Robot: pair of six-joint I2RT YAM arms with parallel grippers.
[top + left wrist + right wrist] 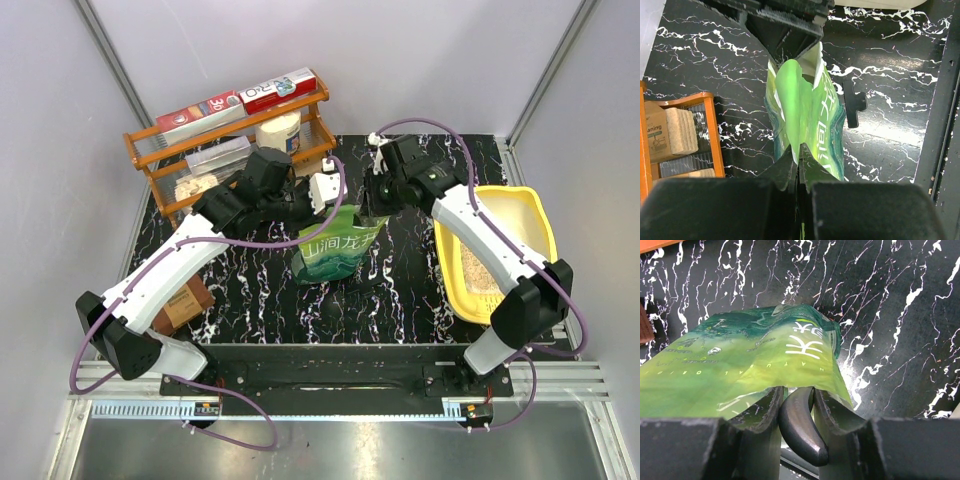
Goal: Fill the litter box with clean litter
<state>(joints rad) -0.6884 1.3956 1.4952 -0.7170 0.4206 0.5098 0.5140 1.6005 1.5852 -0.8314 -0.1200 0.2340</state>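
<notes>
The green pouch of clean litter stands upright mid-table with its top open. My left gripper is shut on the pouch's top edge; in the left wrist view its jaws pinch the green film. My right gripper is at the pouch's other top corner. In the right wrist view it is shut on a dark curved scoop handle that runs under the pouch's edge; the scoop's head is hidden. The yellow litter box lies at the right with beige granules in it.
The orange wire rack with boxes and a white tub stands at the back left, close to the left arm. It also shows in the left wrist view. A brown box lies front left. A small black piece lies beside the pouch.
</notes>
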